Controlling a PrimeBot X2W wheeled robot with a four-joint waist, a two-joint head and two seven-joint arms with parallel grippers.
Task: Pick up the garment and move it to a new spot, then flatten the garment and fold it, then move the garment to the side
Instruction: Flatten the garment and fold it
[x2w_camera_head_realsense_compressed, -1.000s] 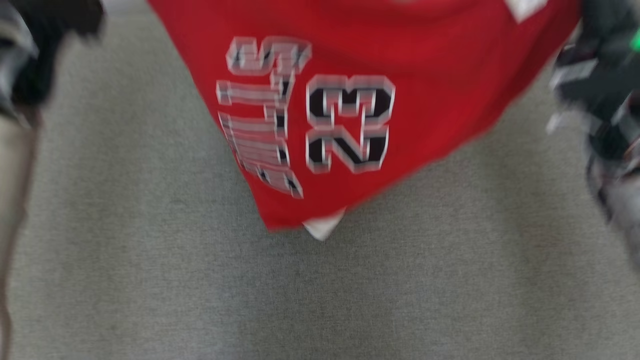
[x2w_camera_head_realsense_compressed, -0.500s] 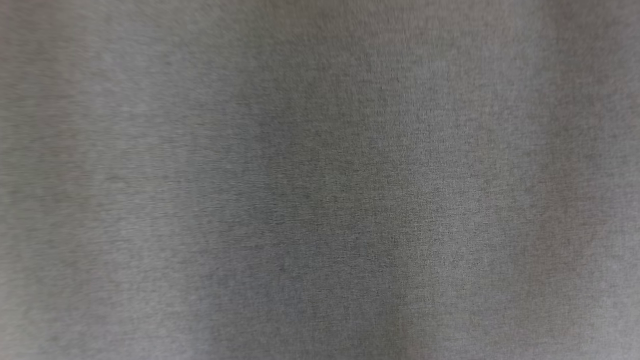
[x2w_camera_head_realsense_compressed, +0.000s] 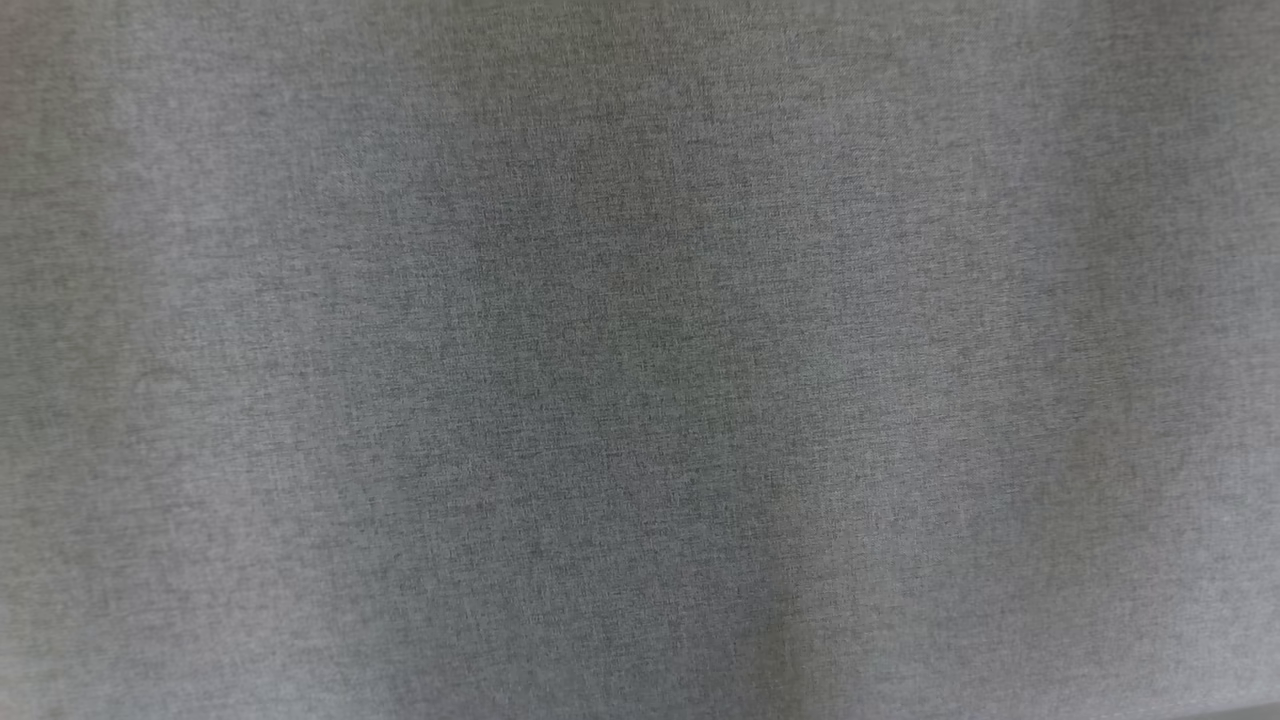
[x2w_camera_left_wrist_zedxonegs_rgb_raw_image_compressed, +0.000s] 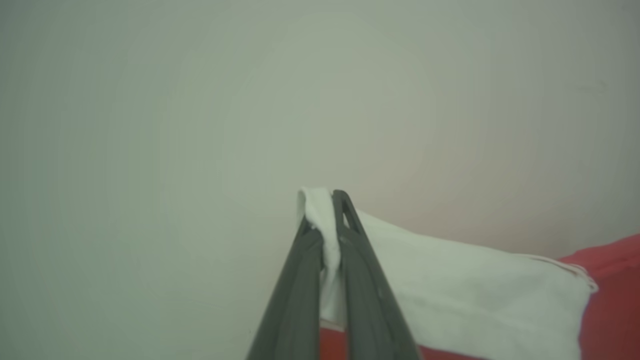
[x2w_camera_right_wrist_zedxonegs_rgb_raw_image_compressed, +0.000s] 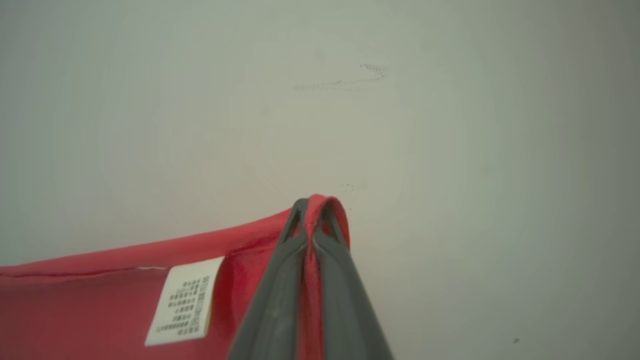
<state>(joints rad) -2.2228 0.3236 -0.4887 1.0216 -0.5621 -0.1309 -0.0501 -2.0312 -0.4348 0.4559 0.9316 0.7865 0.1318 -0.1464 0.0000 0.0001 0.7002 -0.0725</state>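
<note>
The left gripper (x2w_camera_left_wrist_zedxonegs_rgb_raw_image_compressed: 322, 207) has two long, matte dark-grey fingers (x2w_camera_left_wrist_zedxonegs_rgb_raw_image_compressed: 292, 305), broad at six o'clock of its wrist view and tapering to slim rounded tips, one with a small triangular slot. The right gripper (x2w_camera_right_wrist_zedxonegs_rgb_raw_image_compressed: 314, 204) matches: smooth charcoal fingers (x2w_camera_right_wrist_zedxonegs_rgb_raw_image_compressed: 272, 310), both tips slotted.

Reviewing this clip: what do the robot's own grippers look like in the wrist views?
The left gripper and right gripper look alike. Each has two long, slim, matte dark grey fingers that taper from a broader base to a narrow rounded tip, with a small elongated cut-out just below the tip. Their surfaces are plain and unmarked.
</note>
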